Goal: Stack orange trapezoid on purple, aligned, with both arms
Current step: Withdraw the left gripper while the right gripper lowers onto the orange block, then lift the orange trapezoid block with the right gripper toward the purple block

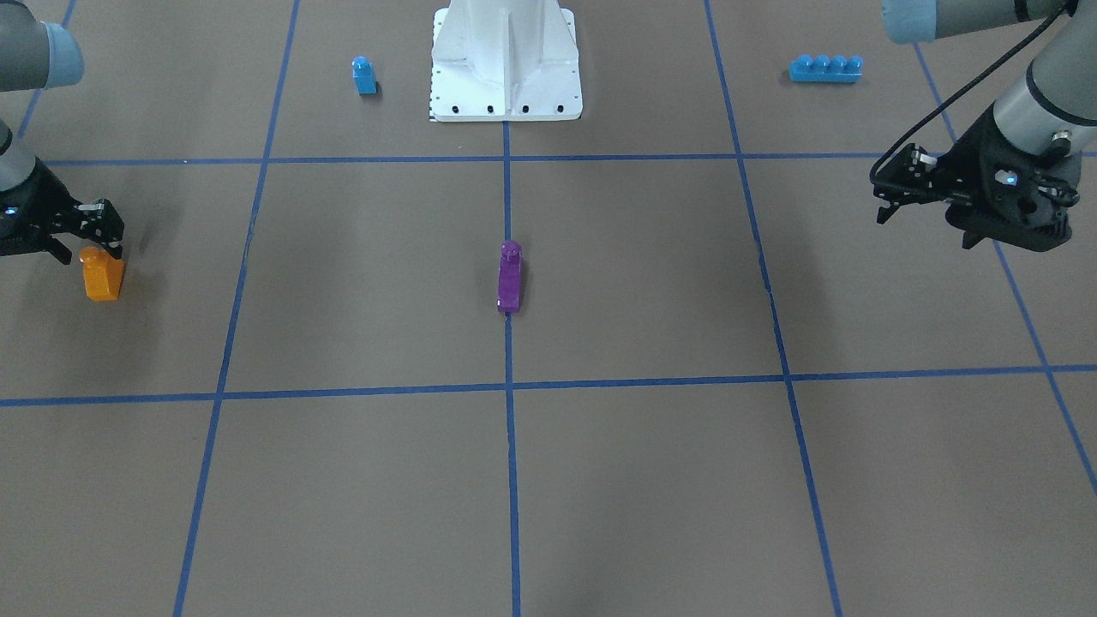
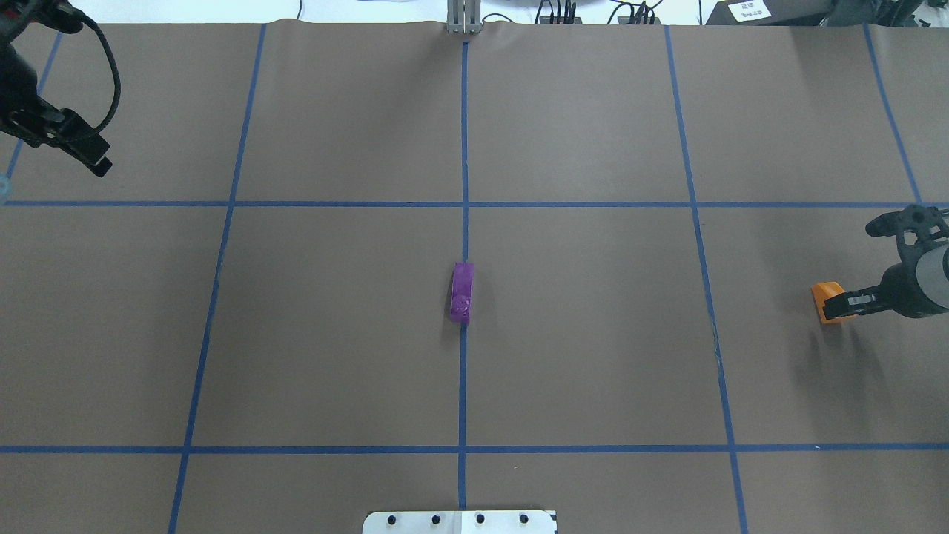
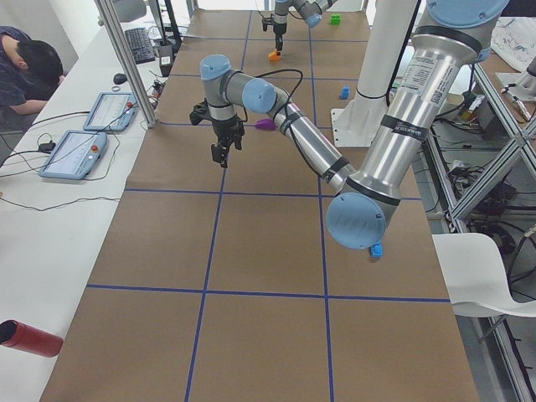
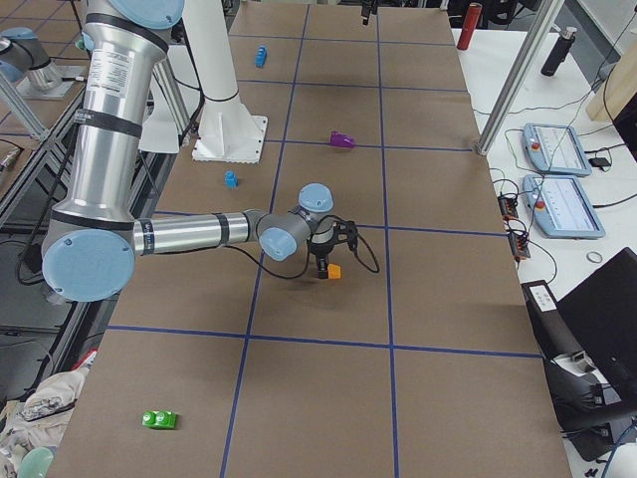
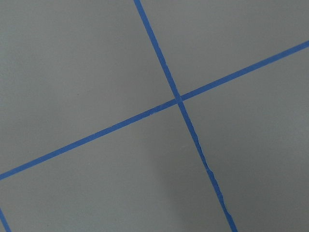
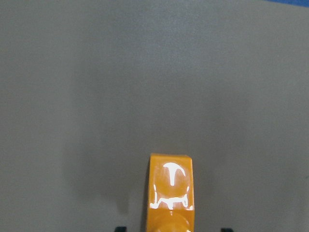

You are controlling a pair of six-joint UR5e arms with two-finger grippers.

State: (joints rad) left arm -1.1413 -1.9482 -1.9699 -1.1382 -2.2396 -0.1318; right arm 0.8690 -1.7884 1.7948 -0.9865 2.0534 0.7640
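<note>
From the front, the right arm comes in low at the table's edge with its wrist bent. The right gripper point(image 1: 88, 247) points down at the table. The orange block point(image 1: 103, 276) stands upright just below it, glossy, with its round stud on top and one finger over the stud. The purple block point(image 1: 509, 276) sits on a blue tape line point(image 1: 507, 197) near the table's middle, its stud at the end nearer the robot's base. It is well apart from both grippers. On the other side the left arm hangs above the table. The left gripper point(image 1: 891, 197) is tilted and holds nothing, and it is fully open.

From overhead, the right gripper reaches in from the right edge, and the orange block point(image 2: 824, 295) shows at its tip, partly under a finger. The left gripper point(image 2: 83, 150) is up in the far left corner. The purple block point(image 2: 463, 293) is at the centre.

From the right side, the near arm's forearm runs low and level over the table, and its gripper points straight down on the orange block point(image 4: 335, 271).

The right wrist camera shows the orange block point(image 6: 170, 186) at bottom centre, with a bright glare on its face. A black fingertip point(image 6: 120, 228) shows at the bottom edge on each side of it. There is a clear gap to the block on both sides, so the fingers are spread wide and grip nothing.

The left wrist camera shows only the brown table point(image 5: 87, 58) and crossing tape lines.
</note>
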